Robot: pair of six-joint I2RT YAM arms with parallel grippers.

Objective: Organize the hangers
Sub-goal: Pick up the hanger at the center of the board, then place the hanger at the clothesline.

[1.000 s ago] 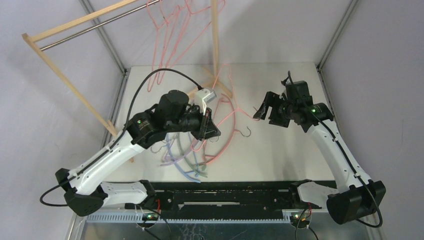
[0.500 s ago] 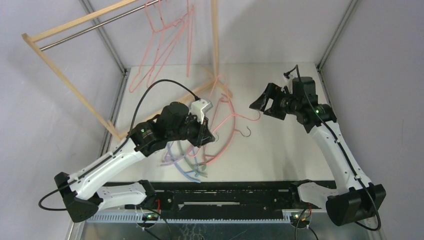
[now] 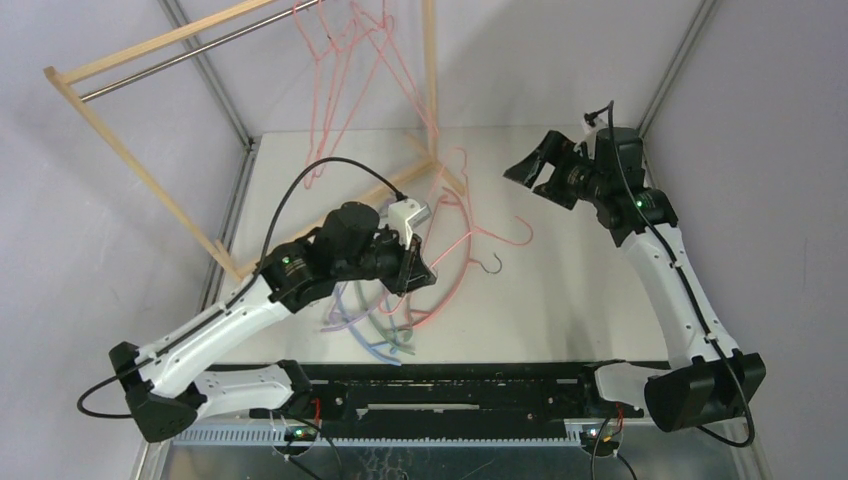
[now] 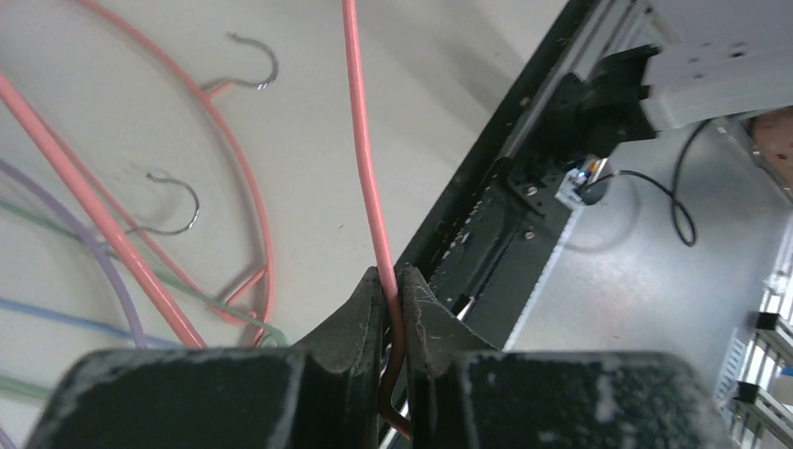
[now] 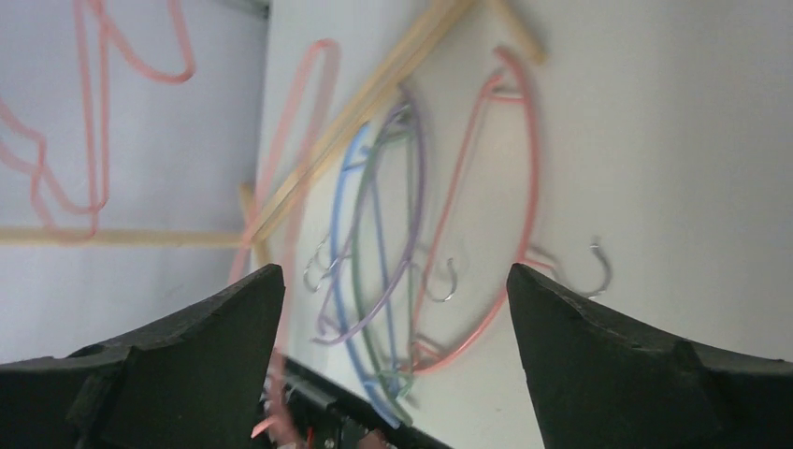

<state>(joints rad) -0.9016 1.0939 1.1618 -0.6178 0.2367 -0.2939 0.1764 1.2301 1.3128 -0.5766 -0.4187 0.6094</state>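
My left gripper (image 3: 421,268) is shut on a thin pink wire hanger (image 3: 470,225), high over the table's middle. In the left wrist view the jaws pinch that wire hanger (image 4: 361,140), with my left gripper (image 4: 393,281) near the front rail. Thicker lilac, green and blue hangers (image 3: 368,318) lie piled beside a pink hanger (image 3: 455,275). More pink wire hangers (image 3: 345,60) hang from the rod. My right gripper (image 3: 530,165) is raised at the far right, open and empty. In its view the right gripper (image 5: 393,273) frames the pile of hangers (image 5: 383,234).
The light wooden rack (image 3: 130,160) with its metal rod (image 3: 180,55) stands at the back left; its foot (image 3: 400,185) runs across the table beside the held hanger. Grey walls close in both sides. A black rail (image 3: 450,385) lines the front edge.
The right gripper has risen and swung toward the back right, opening wider. The left arm drew back slightly with its wire hanger. The hangers on the rod are swinging.
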